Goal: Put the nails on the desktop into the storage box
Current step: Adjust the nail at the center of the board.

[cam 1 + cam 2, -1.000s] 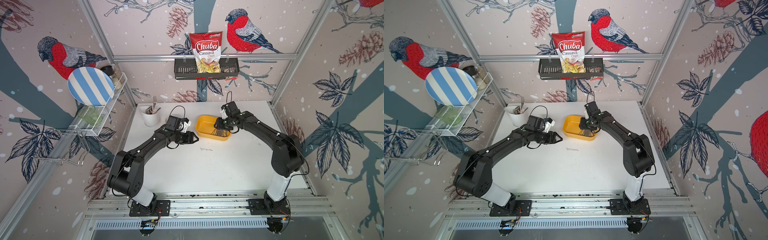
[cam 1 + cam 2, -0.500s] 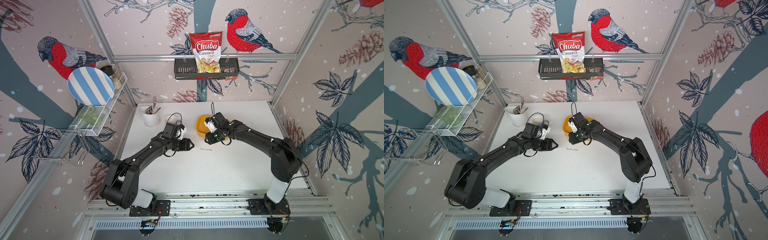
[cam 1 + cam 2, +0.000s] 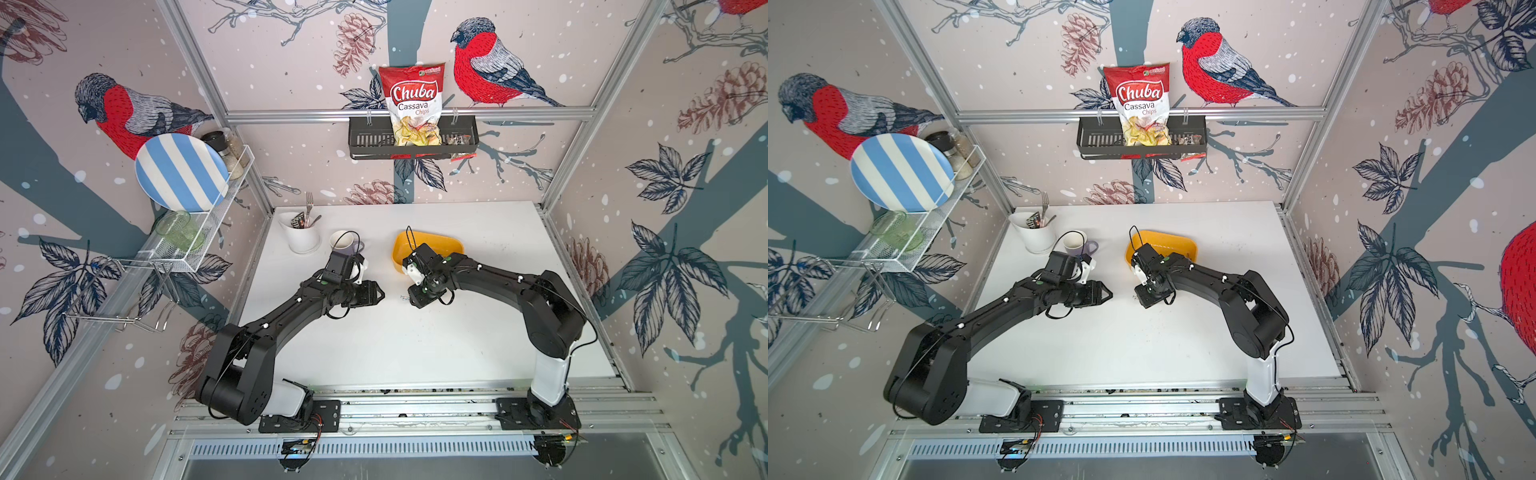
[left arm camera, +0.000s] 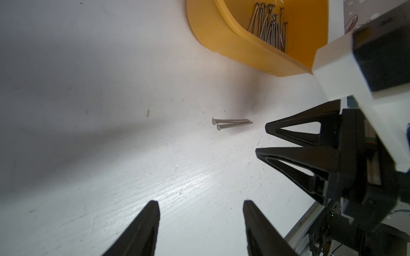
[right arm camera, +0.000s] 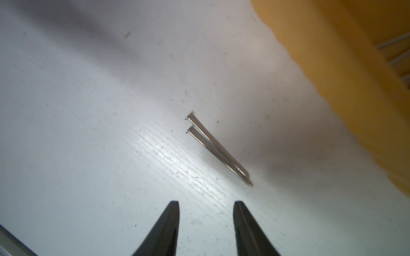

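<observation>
In both top views the left gripper [image 3: 376, 293] and right gripper [image 3: 409, 297] faced each other low over the desktop [image 3: 415, 353]. Their tips were near but apart, just in front of the box [image 3: 440, 243]. Room between them was tight, though the desktop toward the near rail lay open.

From the left wrist we saw the left gripper [image 4: 200, 204] with jaws wide and empty. It was aimed at two nails [image 4: 233, 123] lying flat and touching, near the box wall. A heap [image 4: 269, 24] lay inside the box (most of the job, we judged). The right gripper [image 4: 261, 140] stood just beside the nails' points, so we judged the left had best hold back.

From the right wrist, the right gripper [image 5: 206, 202] was part open and held nothing. The nails [image 5: 217, 150] lay just ahead, between its tips and the box. Flat nails offer little to pinch, which is likely why it sat so low.
</observation>
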{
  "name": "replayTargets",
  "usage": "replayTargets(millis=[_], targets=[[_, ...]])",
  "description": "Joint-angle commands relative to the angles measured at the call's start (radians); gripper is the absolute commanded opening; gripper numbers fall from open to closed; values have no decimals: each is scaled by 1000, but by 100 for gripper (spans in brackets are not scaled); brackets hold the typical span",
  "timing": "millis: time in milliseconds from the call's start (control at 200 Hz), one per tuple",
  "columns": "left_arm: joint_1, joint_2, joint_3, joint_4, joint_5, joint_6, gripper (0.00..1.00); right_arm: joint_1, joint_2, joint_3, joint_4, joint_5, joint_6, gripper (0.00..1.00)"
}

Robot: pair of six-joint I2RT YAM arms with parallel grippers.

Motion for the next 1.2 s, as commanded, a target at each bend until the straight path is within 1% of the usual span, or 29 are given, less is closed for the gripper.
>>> replayTargets(millis=[0,125,320,640,955,1196], targets=[[2,-5,0,25,-9,-10,63,2,31,26,-5,29,1,44],[1,-6,6,16,-12,-8,63,6,74,80,-12,45,-1,44],[2,-9,11,3,-21,-4,63,27,141,151,-51,99,-41,45],[2,1,10,-4,-27,5,63,42,218,242,-87,122,-68,45],[2,26,22,-15,-27,17,63,44,279,297,-109,128,-71,45],[2,34,28,-19,-29,18,63,36,297,314,-116,152,-62,44]])
